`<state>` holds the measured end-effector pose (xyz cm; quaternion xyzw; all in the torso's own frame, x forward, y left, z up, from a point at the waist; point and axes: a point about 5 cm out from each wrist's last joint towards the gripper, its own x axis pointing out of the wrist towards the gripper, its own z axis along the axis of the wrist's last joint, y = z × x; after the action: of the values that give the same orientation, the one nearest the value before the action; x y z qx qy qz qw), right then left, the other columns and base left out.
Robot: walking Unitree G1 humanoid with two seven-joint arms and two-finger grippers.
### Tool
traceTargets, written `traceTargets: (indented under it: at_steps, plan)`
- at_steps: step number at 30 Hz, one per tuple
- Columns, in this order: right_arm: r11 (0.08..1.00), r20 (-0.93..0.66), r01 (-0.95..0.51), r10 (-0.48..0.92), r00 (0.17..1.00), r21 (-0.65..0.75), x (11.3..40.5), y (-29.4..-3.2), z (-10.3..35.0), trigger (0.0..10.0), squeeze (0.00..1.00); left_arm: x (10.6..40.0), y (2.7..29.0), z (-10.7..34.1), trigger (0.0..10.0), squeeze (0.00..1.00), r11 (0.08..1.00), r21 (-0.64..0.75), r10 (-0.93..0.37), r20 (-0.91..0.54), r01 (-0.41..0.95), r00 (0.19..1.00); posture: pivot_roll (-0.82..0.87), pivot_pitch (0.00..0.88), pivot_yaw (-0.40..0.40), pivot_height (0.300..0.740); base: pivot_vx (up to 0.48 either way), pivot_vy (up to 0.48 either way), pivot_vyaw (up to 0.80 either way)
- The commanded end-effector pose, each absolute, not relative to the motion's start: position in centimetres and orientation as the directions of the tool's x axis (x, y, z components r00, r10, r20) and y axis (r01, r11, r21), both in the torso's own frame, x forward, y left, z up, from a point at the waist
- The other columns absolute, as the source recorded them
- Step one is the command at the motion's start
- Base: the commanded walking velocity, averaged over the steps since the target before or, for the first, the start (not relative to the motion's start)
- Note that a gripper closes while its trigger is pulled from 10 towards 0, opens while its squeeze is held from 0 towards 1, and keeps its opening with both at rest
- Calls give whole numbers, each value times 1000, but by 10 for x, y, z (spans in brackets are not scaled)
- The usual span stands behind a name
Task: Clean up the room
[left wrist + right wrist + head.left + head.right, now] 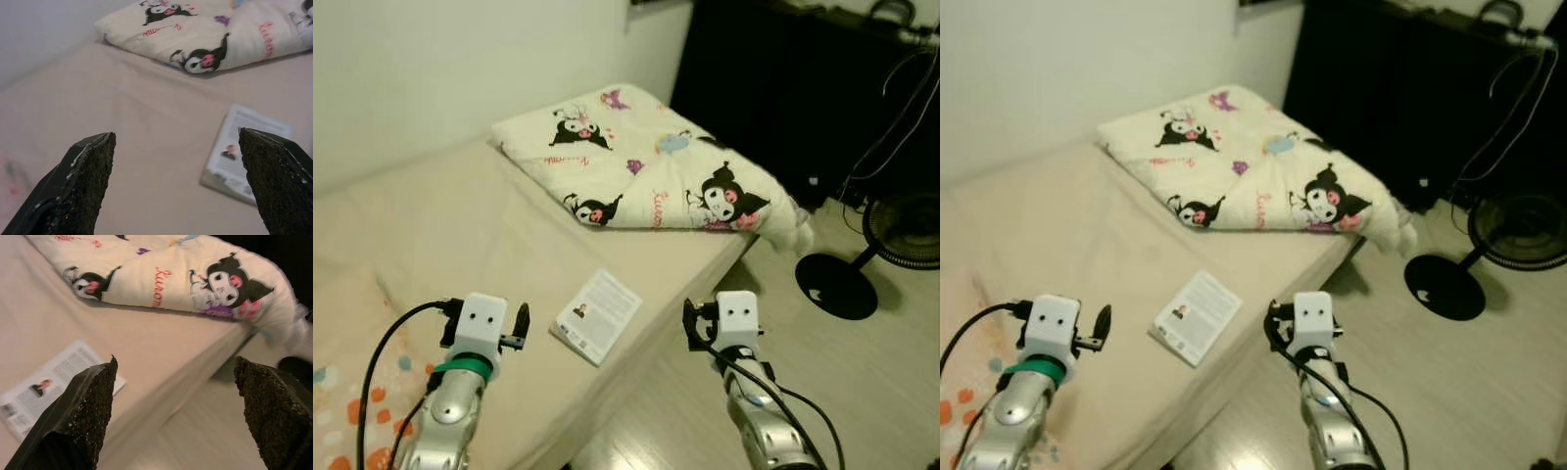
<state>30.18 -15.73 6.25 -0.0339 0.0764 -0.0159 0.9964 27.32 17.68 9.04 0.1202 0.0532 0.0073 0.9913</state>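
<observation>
So there's 1 thin white paperback book [596, 315] lying flat, back cover up, with small print and a tiny photo in the corner. It sits near the edge of the beige-sheeted bed [431, 235]. Also 1 folded cream quilt with black cartoon characters [646, 162] further up the bed, well apart from the book. The left gripper [177, 183] and right gripper [176, 418] both hover near the book, jaws spread wide, holding nothing. 1 black pedestal fan [867, 259] stands on the floor.

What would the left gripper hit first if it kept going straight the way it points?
Probably the wall behind the bed; the left gripper, jaws open, aims out over the bed, with the book just off to one side. Depth is uncertain.
</observation>
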Motion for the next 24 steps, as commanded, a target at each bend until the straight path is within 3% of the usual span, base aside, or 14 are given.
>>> traceTargets:
  at_steps: [1, 6, 15, 24]
  plan:
    - [998, -154, 33, -41, 987, -56, 304, -156, 63, 10000, 0, 271, 183, 84, 10000, 0, 967, 254, 45, -136, -9, 990, 175, 0, -75, 740, 0, 0, 800]
    - [998, -152, 49, -56, 987, -48, 304, -157, 62, 10000, 0, 275, 181, 85, 10000, 0, 964, 266, 29, -135, 8, 990, 175, 0, -67, 740, 0, 0, 800]
    - [976, -122, 215, -218, 968, -32, 286, -172, 60, 10000, 0, 307, 168, 101, 10000, 0, 939, 309, -119, -118, 150, 986, 99, 0, 137, 740, 0, 0, 800]
    - [951, -87, 299, -305, 948, -80, 265, -195, 69, 10000, 0, 327, 148, 105, 10000, 0, 939, 279, -180, -102, 202, 978, -8, 0, 171, 740, 0, 0, 800]
